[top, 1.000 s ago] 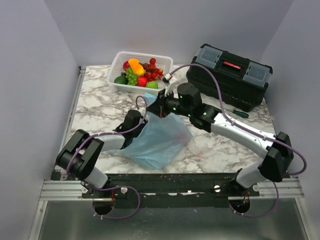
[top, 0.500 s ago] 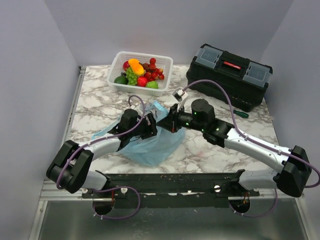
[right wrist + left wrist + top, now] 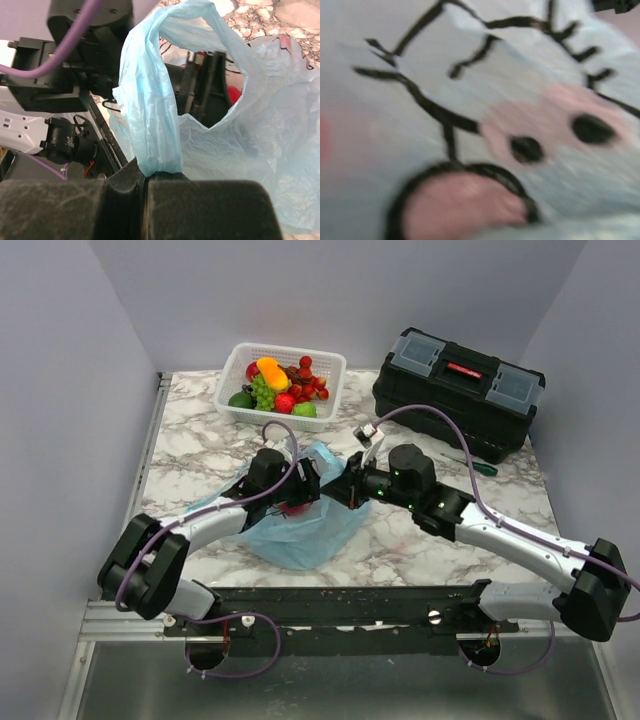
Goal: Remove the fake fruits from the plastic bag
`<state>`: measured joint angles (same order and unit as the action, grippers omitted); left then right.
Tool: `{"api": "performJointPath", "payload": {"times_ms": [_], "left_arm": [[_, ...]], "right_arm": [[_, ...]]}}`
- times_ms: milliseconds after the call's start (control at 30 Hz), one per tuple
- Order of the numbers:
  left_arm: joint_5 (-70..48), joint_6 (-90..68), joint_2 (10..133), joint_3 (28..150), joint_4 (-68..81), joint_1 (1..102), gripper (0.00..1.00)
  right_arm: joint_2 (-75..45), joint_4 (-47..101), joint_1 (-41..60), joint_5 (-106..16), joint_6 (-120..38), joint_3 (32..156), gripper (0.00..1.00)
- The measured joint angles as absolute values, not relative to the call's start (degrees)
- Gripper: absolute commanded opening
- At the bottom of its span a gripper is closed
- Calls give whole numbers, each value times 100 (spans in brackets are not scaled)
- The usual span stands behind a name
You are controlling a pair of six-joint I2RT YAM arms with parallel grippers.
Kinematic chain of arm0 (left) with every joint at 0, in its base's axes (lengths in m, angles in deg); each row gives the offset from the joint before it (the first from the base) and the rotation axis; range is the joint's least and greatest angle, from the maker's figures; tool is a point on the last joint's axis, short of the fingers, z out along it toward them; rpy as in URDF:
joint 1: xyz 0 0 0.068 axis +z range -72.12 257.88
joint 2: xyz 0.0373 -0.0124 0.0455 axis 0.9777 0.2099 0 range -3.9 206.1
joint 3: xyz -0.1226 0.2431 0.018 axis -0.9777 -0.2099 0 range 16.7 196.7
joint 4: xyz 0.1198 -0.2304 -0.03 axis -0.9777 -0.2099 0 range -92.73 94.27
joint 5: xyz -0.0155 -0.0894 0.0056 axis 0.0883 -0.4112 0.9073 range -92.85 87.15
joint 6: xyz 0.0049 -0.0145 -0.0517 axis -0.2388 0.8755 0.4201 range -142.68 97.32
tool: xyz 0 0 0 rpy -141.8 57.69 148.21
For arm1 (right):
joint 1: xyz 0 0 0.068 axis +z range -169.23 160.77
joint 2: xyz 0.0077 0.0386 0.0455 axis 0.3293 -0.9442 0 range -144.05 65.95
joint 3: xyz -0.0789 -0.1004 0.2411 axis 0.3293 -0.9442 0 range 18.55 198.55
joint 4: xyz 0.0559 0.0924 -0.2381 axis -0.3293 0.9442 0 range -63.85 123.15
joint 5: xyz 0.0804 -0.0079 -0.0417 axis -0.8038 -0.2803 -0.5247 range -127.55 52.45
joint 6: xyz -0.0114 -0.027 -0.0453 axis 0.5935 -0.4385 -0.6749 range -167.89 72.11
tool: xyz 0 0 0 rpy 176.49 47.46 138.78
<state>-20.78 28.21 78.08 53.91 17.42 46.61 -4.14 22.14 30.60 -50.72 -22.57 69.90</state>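
Bag (image 3: pixel 300 532) lies slumped on the marble table (image 3: pixel 190 455) near its front middle, between the two arms, with its mouth turned to the far side.

The left arm has its elbow low and out to the left. Its forearm runs forward and to the right, just above the tabletop, to the bag's mouth. The left claw (image 3: pixel 303 492) reaches into that opening. Seen from the right wrist through the mouth, its fingers stand apart with nothing between them. A red fruit (image 3: pixel 233 94) sits inside the bag just beside them. The left wrist view is filled by a blurred close-up of the bag's pink-and-white cartoon print.

The right arm stretches well above the table from its elbow at the far right and points left. The right claw (image 3: pixel 152 180) is pressed together on the bunched loop handle, holding it up above the mouth.

More fruits (image 3: pixel 280 385) are heaped in the white basket (image 3: pixel 265 418) at the far left, well apart from both claws.
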Motion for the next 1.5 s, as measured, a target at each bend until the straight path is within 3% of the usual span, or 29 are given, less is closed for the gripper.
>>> {"api": "performJointPath", "payload": {"times_ms": [333,500,733,1100,1500], "left_arm": [[-1991,2231,6179,5075,996,4624,61],[-1691,1886,5965,5053,579,4613,62],[-1075,1503,6151,5110,253,4469,66],[-211,1339,7534,5726,-180,4399,69],[-474,1342,7797,6034,207,4399,71]], "right_arm": [[26,2244,3060,-5022,-2274,5978,1],[207,2284,3060,-5024,-2172,5521,1],[452,2281,3060,-5022,-2006,5373,1],[526,2277,3060,-4943,-1903,5373,1],[552,2279,3060,-4893,-1879,5373,1]]}}
